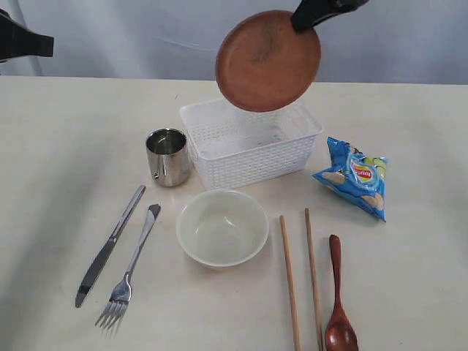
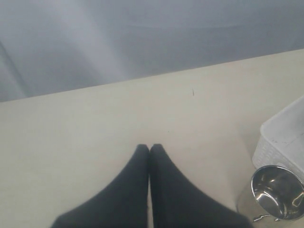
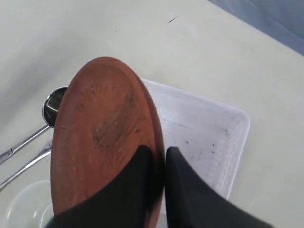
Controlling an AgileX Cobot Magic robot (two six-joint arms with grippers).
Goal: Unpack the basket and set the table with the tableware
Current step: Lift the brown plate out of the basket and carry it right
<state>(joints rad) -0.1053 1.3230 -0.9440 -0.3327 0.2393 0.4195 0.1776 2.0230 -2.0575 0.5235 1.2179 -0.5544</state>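
Observation:
My right gripper (image 1: 303, 22) (image 3: 159, 152) is shut on the rim of the reddish-brown plate (image 1: 268, 60) (image 3: 104, 133), which hangs tilted in the air above the white basket (image 1: 250, 141) (image 3: 209, 133). The basket looks empty. On the table (image 1: 66, 146) stand the steel cup (image 1: 167, 156) (image 2: 277, 192) and cream bowl (image 1: 221, 227). The knife (image 1: 108, 247) and fork (image 1: 130, 269) lie left of the bowl, the two chopsticks (image 1: 289, 278) and the dark wooden spoon (image 1: 338, 300) right of it. My left gripper (image 2: 149, 148) is shut on nothing, over bare table at the far left.
A blue chips bag (image 1: 355, 175) lies to the right of the basket. A pale grey backdrop (image 1: 117, 36) rises behind the table's far edge.

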